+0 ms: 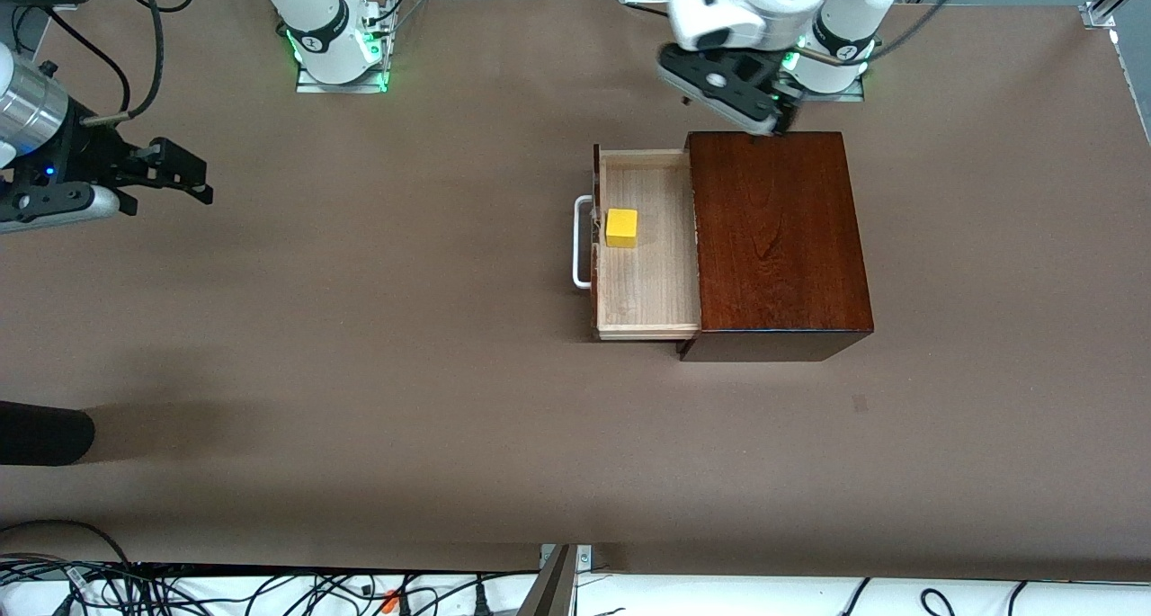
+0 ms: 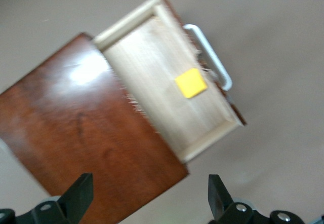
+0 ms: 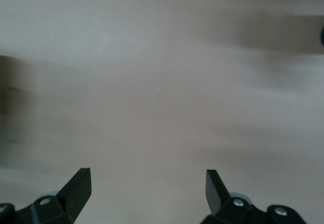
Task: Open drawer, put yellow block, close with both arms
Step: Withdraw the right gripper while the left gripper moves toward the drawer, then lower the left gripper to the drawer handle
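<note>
The drawer (image 1: pixel 652 274) stands pulled out of the dark mahogany box (image 1: pixel 778 238) toward the right arm's end, its white handle (image 1: pixel 582 243) outermost. The yellow block (image 1: pixel 621 227) lies inside the drawer near the handle. My left gripper (image 1: pixel 779 120) is open and empty in the air over the box's edge nearest the robot bases. The left wrist view shows its open fingers (image 2: pixel 81 191) over the box (image 2: pixel 76 117), with the drawer (image 2: pixel 152 67), the handle (image 2: pixel 210 57) and the block (image 2: pixel 191 82). My right gripper (image 1: pixel 193 180) is open and empty over bare table at its own end; its wrist view (image 3: pixel 147 183) shows mostly tabletop.
A dark rounded object (image 1: pixel 45 436) juts in near the front edge at the right arm's end. Cables (image 1: pixel 270 589) run along the front edge below the brown table (image 1: pixel 405 346).
</note>
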You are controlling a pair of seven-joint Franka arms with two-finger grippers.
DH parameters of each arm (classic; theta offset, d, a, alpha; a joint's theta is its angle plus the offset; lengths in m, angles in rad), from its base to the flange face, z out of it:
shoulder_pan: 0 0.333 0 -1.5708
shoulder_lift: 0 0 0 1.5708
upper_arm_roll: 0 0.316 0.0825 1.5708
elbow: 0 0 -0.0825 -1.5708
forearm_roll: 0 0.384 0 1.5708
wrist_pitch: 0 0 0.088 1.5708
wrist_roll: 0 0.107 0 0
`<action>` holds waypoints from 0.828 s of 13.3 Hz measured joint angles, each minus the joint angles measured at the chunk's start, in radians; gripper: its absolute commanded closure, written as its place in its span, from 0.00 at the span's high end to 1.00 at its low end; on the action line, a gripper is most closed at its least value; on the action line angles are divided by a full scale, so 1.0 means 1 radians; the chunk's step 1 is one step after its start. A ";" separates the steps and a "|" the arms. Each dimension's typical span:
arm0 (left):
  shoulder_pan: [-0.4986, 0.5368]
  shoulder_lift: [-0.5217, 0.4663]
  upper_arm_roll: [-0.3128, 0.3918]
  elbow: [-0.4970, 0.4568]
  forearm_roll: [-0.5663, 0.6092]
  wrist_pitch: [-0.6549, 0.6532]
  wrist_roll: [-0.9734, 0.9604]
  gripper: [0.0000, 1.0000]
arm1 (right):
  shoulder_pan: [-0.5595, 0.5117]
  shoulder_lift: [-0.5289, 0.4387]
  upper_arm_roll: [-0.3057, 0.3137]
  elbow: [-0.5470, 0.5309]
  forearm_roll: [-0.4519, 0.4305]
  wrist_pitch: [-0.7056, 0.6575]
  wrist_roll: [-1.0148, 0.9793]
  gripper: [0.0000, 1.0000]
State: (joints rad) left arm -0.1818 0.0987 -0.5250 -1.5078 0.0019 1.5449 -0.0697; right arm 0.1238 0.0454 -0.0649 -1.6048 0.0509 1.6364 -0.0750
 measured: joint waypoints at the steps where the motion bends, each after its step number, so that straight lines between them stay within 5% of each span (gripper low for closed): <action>1: -0.009 0.019 -0.031 0.000 0.000 0.033 0.000 1.00 | 0.000 0.005 0.000 0.000 -0.003 0.004 0.002 1.00; 11: -0.222 0.331 -0.055 0.000 0.218 0.312 0.352 1.00 | 0.002 -0.002 0.004 0.046 -0.009 0.007 0.012 1.00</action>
State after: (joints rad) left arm -0.4034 0.4301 -0.5797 -1.5078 0.2198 1.8571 0.2822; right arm 0.1255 0.0435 -0.0613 -1.5590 0.0421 1.6434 -0.0631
